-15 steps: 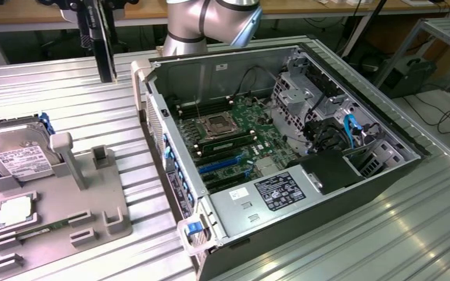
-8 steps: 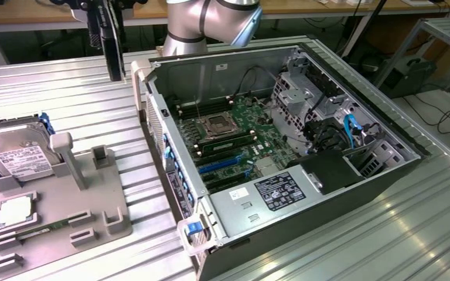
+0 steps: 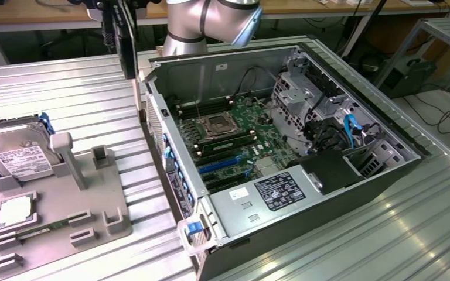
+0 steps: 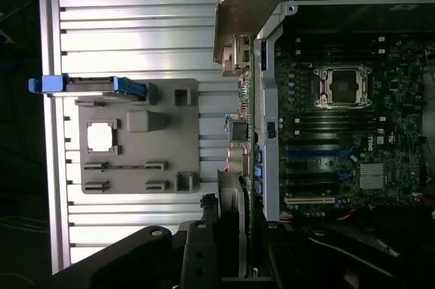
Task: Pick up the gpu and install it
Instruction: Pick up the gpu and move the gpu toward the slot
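Observation:
The gpu (image 3: 128,41) is a thin dark card hanging edge-on, high above the ribbed table at the back, by the far corner of the open computer case (image 3: 381,175). My gripper (image 3: 119,6) at the frame's upper edge is shut on its top. In the wrist view the gpu (image 4: 247,166) runs as a narrow strip from between my dark fingers (image 4: 204,255) out to its pale metal bracket (image 4: 248,10), lined up over the case's side wall (image 4: 269,98). The motherboard (image 4: 340,132) with its blue slots (image 4: 316,154) lies inside the case, beside the card.
A grey holder plate (image 3: 61,205) sits on the exterior view's left, carrying a silver hard drive (image 3: 18,155), a processor chip (image 3: 14,211) and a green memory stick (image 3: 41,231). One post stands up from it. Drive cages and cables (image 3: 342,132) crowd the case's far side.

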Controlling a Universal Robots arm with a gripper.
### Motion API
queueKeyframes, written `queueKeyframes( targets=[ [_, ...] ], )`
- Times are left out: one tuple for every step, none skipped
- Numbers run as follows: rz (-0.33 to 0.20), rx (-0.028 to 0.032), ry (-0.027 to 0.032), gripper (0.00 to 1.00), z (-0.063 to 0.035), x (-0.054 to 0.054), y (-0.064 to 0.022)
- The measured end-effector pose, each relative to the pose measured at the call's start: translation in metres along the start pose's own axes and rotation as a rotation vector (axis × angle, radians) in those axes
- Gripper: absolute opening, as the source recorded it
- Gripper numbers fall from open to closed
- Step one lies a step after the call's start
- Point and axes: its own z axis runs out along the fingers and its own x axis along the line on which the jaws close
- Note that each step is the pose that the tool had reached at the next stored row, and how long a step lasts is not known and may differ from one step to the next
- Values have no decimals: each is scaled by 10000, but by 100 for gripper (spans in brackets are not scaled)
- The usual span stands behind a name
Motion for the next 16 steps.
queueKeyframes(
  targets=[
    [0,0,0,28,0,-14,0],
    [0,0,0,28,0,-27,1],
    [1,-1,-1,28,1,-40,1],
    [0,-1,0,28,0,-54,1],
    [1,0,0,28,0,-69,2],
    [0,0,0,28,0,-83,2],
    [0,0,-1,28,0,-96,2],
    [0,0,-1,28,0,-112,2],
    [0,0,0,28,0,-129,3],
    [0,-1,0,28,0,-144,3],
    [0,0,0,28,0,-158,3],
    [1,0,0,28,0,-174,4],
    [0,1,0,28,0,-187,4],
    [0,-1,0,28,0,-201,4],
    [0,0,0,28,0,-217,5],
    [0,0,0,28,0,-232,5]
  ],
)
